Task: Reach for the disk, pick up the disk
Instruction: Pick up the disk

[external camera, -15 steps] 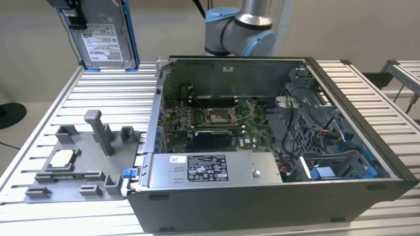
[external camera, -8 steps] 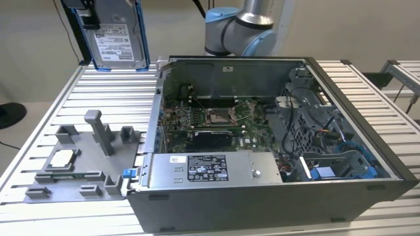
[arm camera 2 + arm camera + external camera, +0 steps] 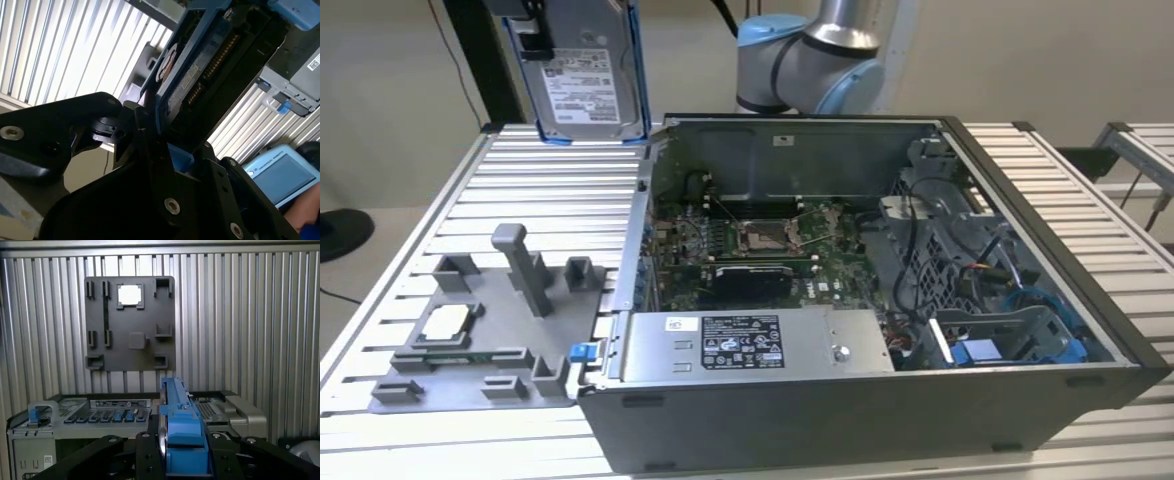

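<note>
The disk [image 3: 587, 70] is a silver-grey drive with a white label and blue side rails. In the exterior view it hangs upright in the air above the table's back corner on the exterior view's left. My gripper [image 3: 540, 35] is shut on it from above, its black fingers clamped on the two sides. The first wrist view shows the disk [image 3: 175, 400] edge-on with its blue rail between the black fingers of the gripper [image 3: 182, 460]. In the second wrist view the disk [image 3: 200, 75] juts out from the gripper [image 3: 165, 145], with its connector edge showing.
An open computer case [image 3: 1067, 300] fills the exterior view's right, with a labelled grey box [image 3: 740, 345] at its front. A grey fixture plate [image 3: 494, 300] holding a small square chip [image 3: 447, 322] lies on the slatted table [image 3: 547, 200]. The arm's base [image 3: 807, 60] stands behind the case.
</note>
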Robot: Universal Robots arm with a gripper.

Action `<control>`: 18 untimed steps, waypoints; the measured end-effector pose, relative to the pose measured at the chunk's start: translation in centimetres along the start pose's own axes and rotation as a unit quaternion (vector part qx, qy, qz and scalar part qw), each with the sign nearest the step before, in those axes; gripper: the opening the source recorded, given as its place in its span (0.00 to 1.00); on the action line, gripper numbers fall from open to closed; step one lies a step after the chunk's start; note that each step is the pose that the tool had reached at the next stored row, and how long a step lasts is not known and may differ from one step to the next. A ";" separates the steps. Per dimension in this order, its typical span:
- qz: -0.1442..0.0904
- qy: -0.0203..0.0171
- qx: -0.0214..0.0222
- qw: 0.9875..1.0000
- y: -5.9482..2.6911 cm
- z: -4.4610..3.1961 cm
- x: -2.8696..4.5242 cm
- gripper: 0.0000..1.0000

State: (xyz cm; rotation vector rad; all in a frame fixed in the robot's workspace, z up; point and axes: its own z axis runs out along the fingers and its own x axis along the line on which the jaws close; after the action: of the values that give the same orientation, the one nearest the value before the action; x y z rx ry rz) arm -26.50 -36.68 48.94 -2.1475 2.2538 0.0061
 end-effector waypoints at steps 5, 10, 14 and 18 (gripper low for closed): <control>0.000 0.000 0.000 1.000 -1.65 0.03 -0.08 0.00; 0.000 0.000 0.000 1.000 -3.30 0.06 -0.16 0.00; 0.000 0.000 0.000 1.000 -4.61 0.09 -0.22 0.00; 0.000 0.000 0.000 1.000 -5.83 0.10 -0.28 0.00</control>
State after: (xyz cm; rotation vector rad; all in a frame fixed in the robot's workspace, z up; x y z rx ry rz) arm -20.67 -36.68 48.95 -2.1475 2.2538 0.0062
